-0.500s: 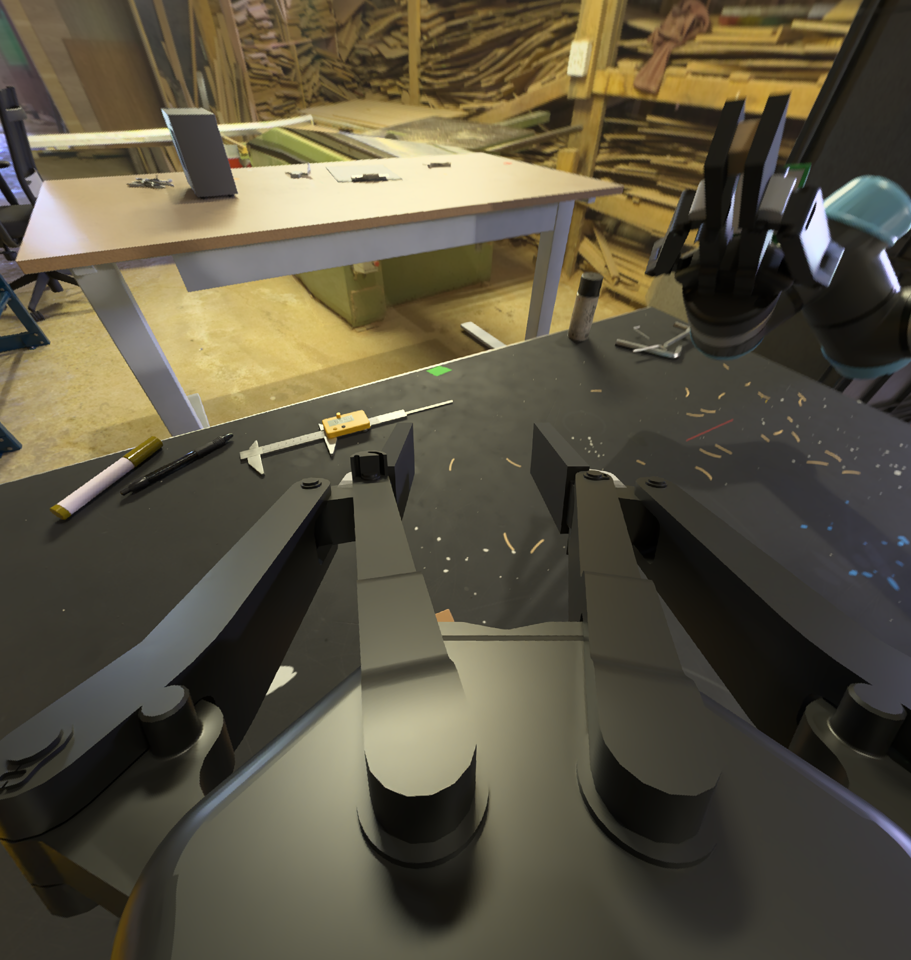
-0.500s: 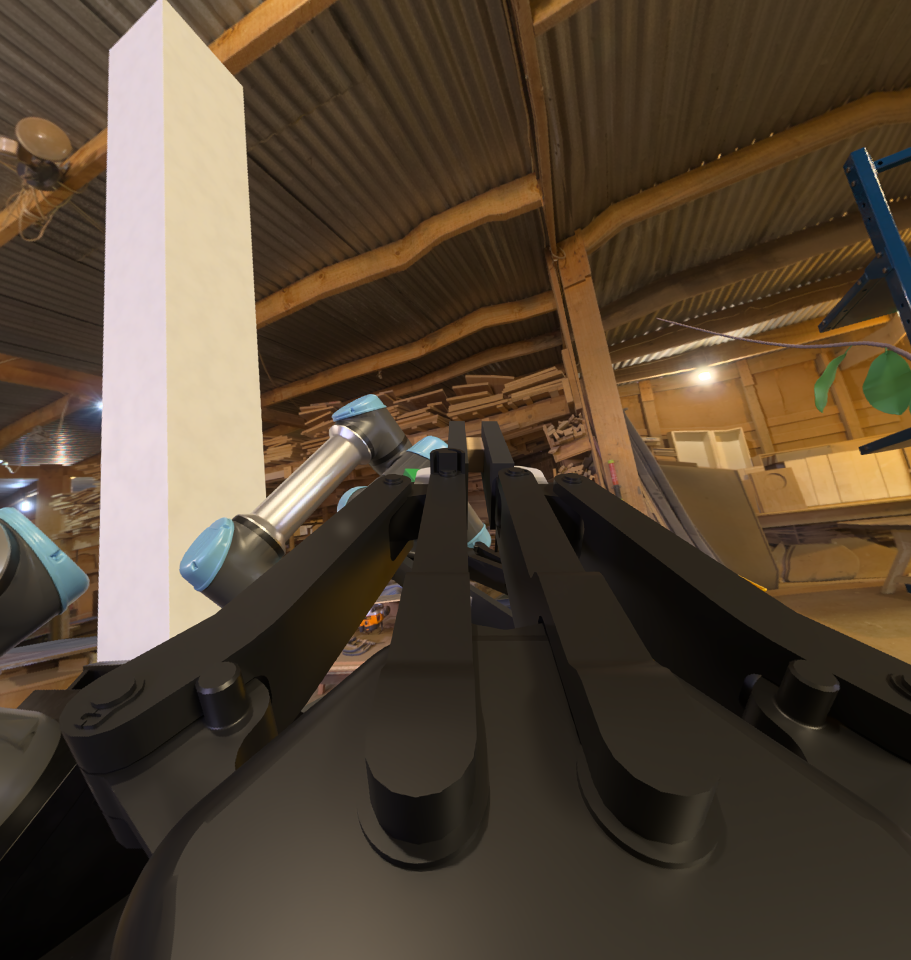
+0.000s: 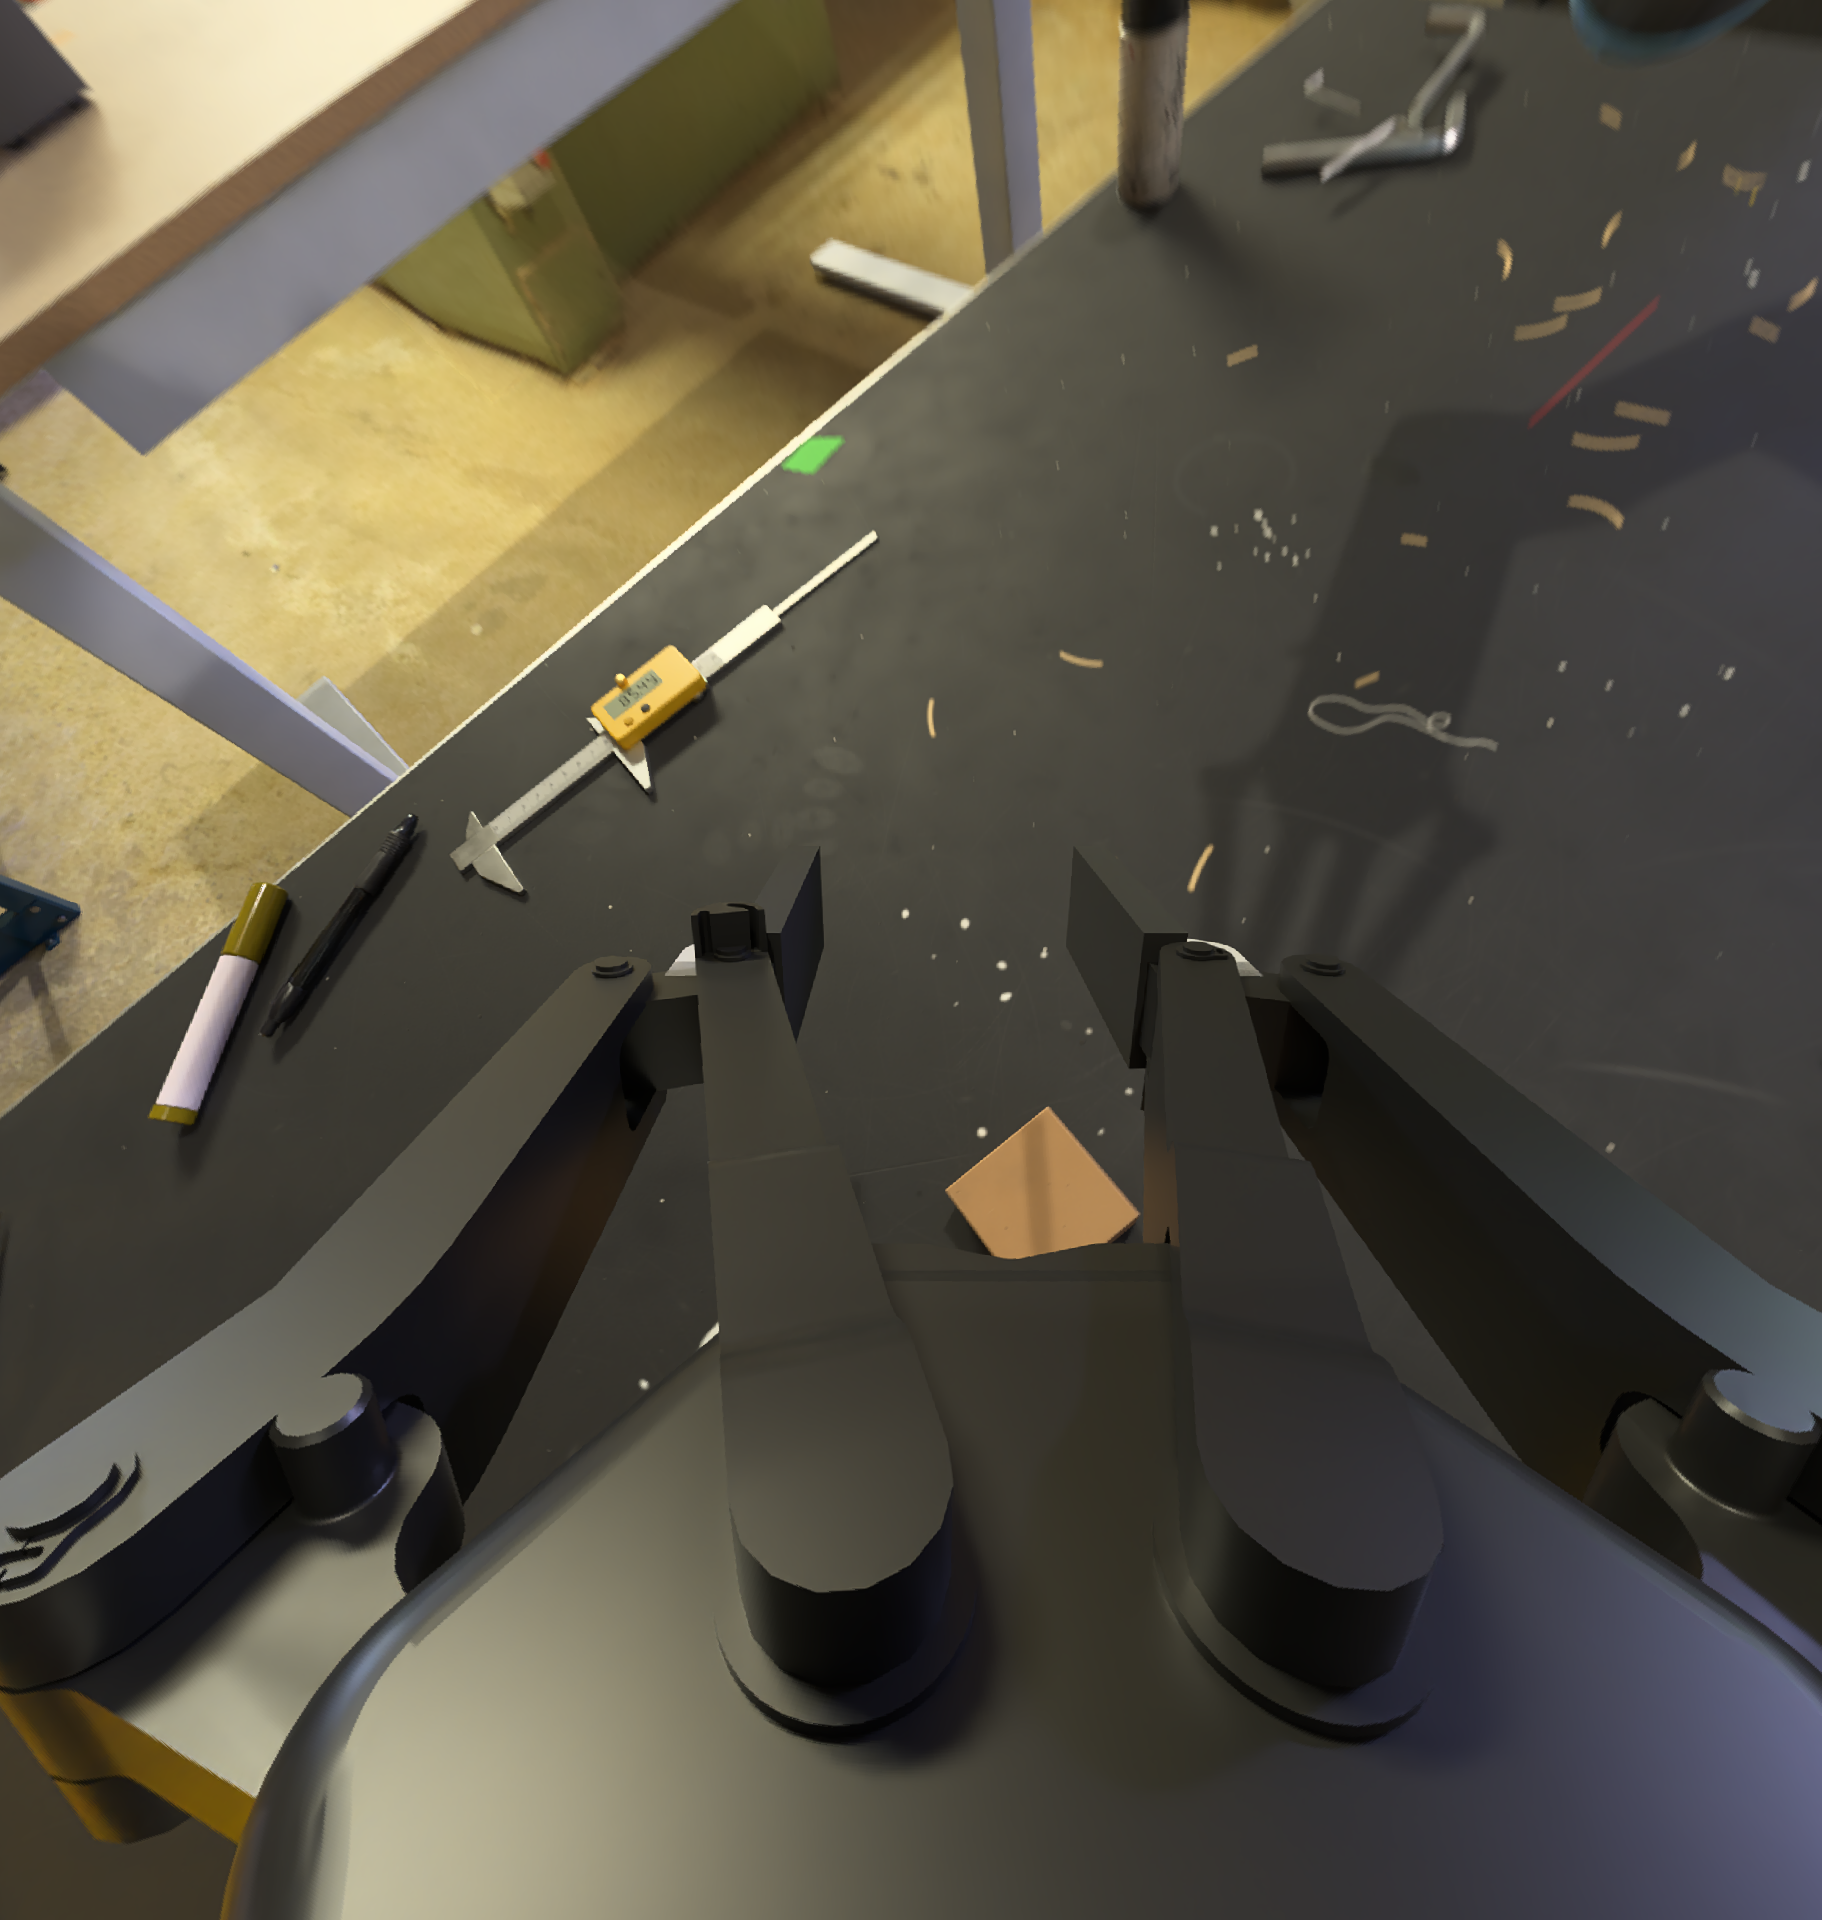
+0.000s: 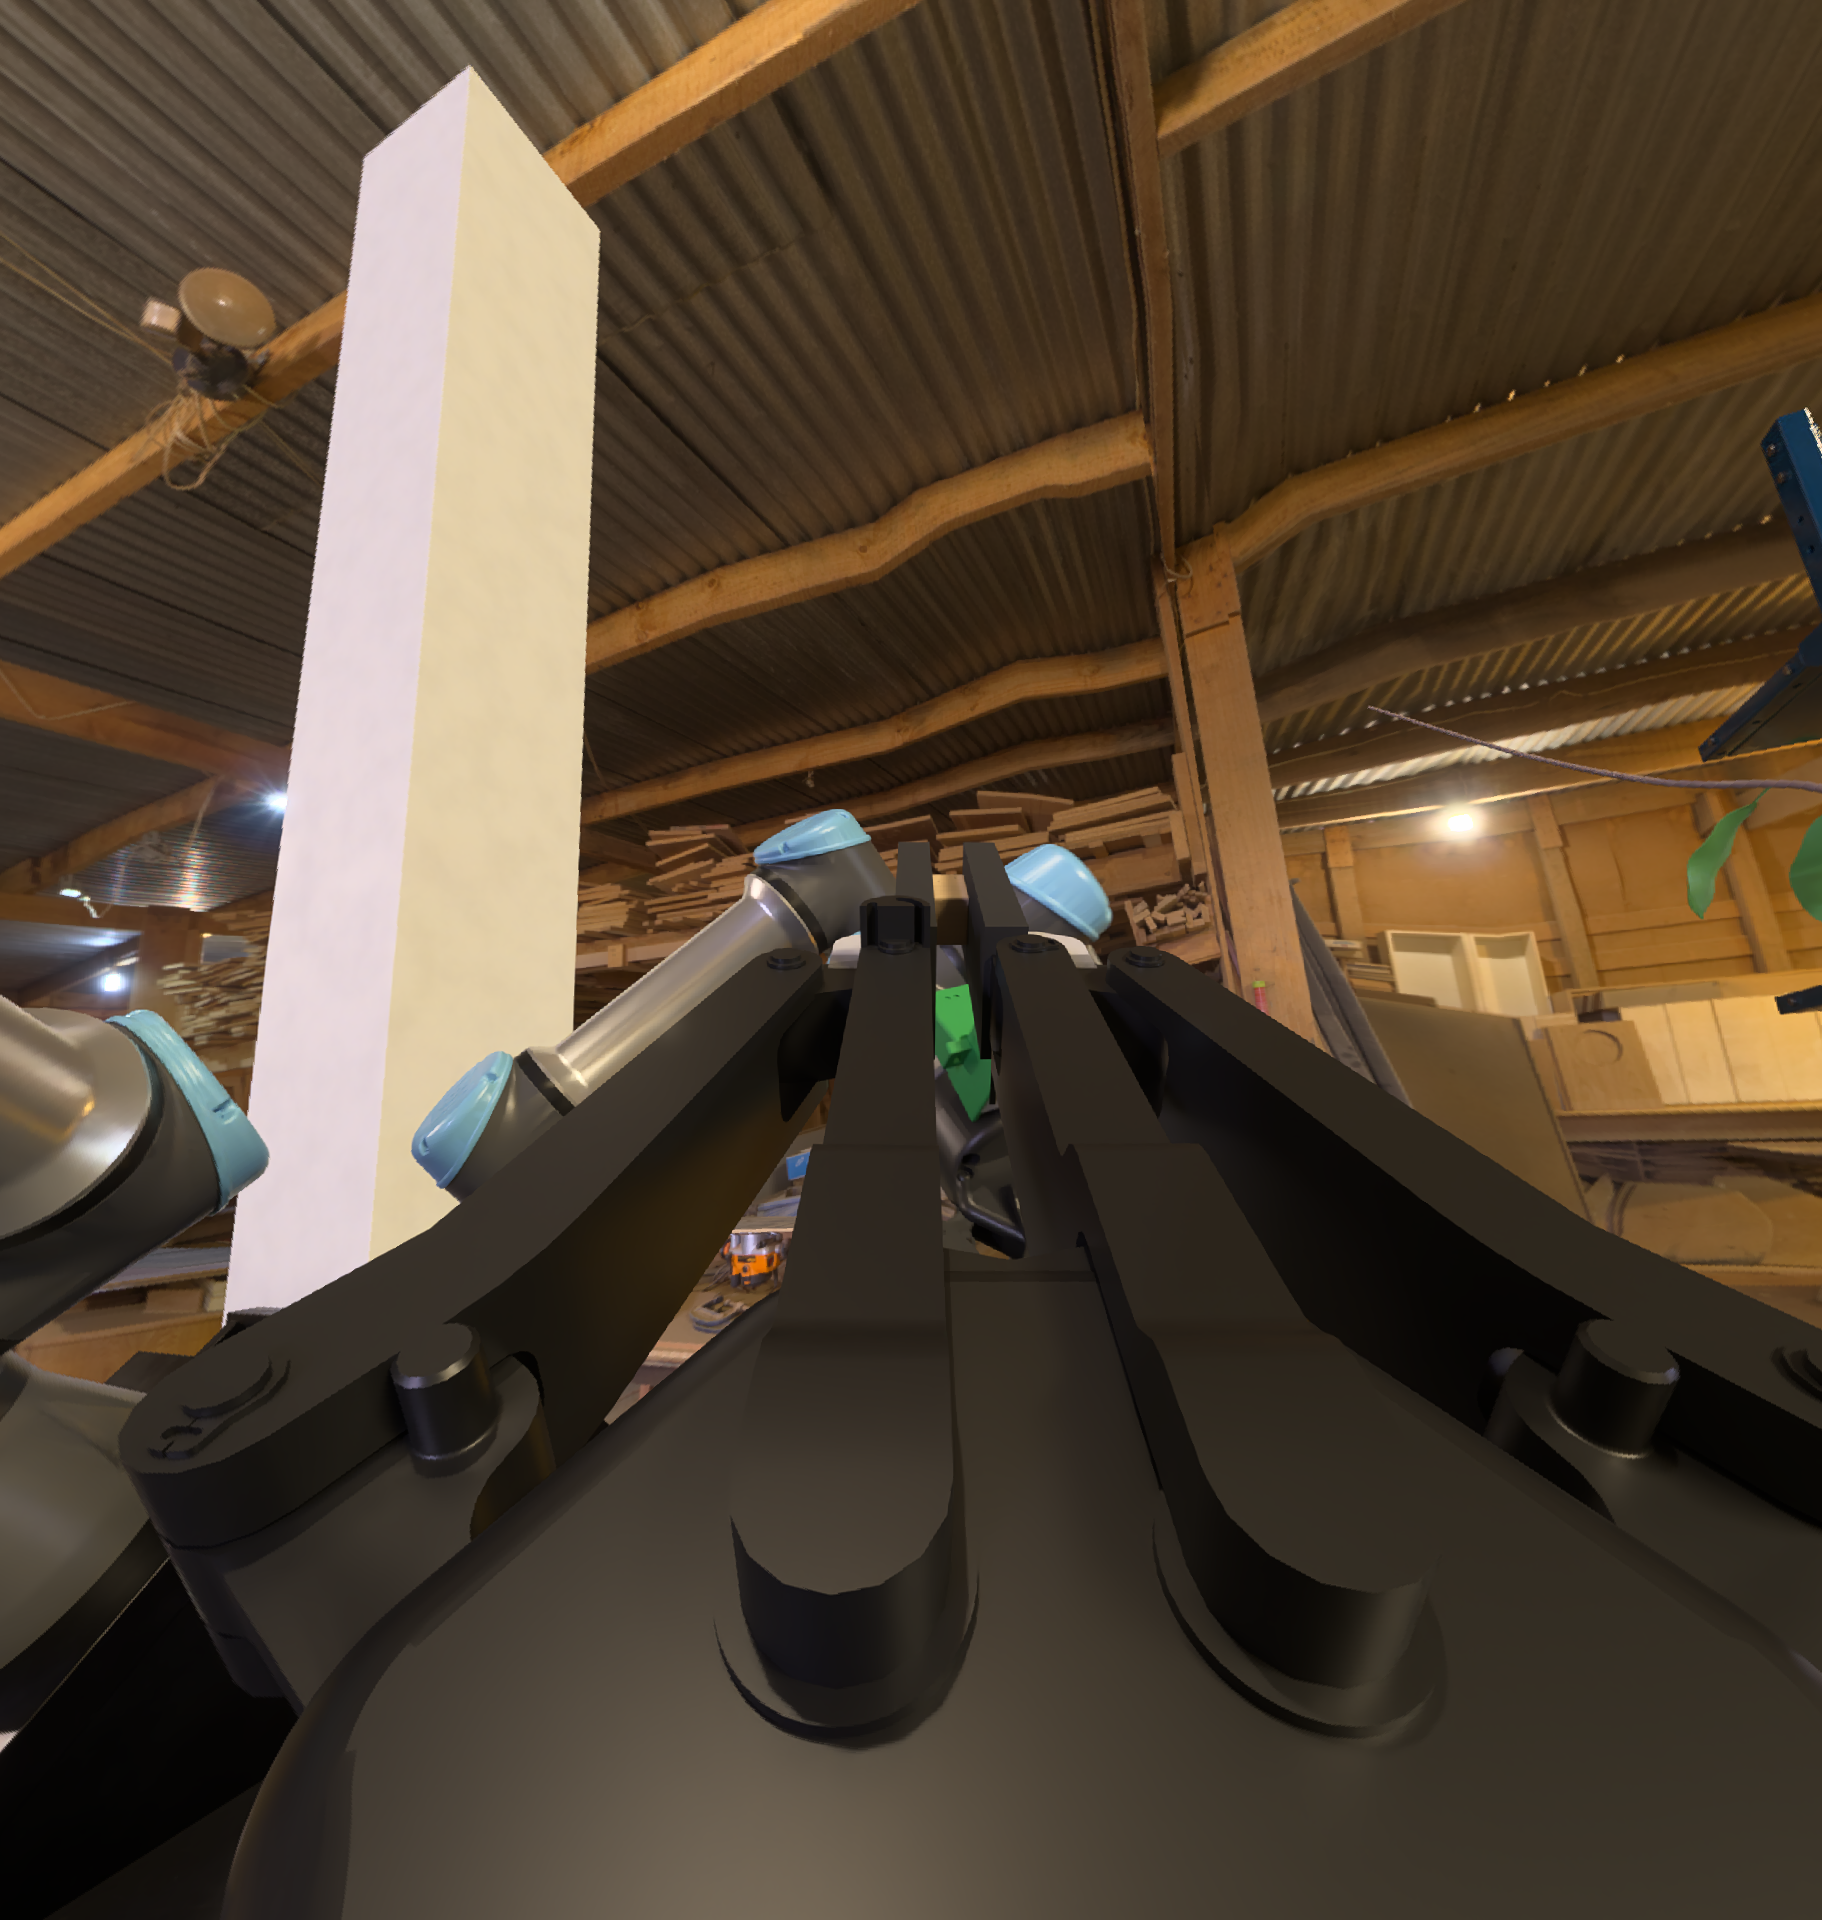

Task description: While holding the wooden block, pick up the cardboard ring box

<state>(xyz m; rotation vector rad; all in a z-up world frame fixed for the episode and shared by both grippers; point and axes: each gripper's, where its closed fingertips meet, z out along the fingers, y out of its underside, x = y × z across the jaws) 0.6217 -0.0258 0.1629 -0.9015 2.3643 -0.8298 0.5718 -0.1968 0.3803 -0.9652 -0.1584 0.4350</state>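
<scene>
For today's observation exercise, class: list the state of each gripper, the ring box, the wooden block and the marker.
left gripper, open, holding nothing.
cardboard ring box, resting on the table, not gripped.
right gripper, shut on the wooden block, pointing upward.
wooden block, clamped between the right gripper's fingertips.
marker, capped, lying flat.

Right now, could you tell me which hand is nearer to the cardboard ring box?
Left. The left hand hangs open just above the cardboard ring box; the right hand is raised, pointing up at the roof.
</scene>
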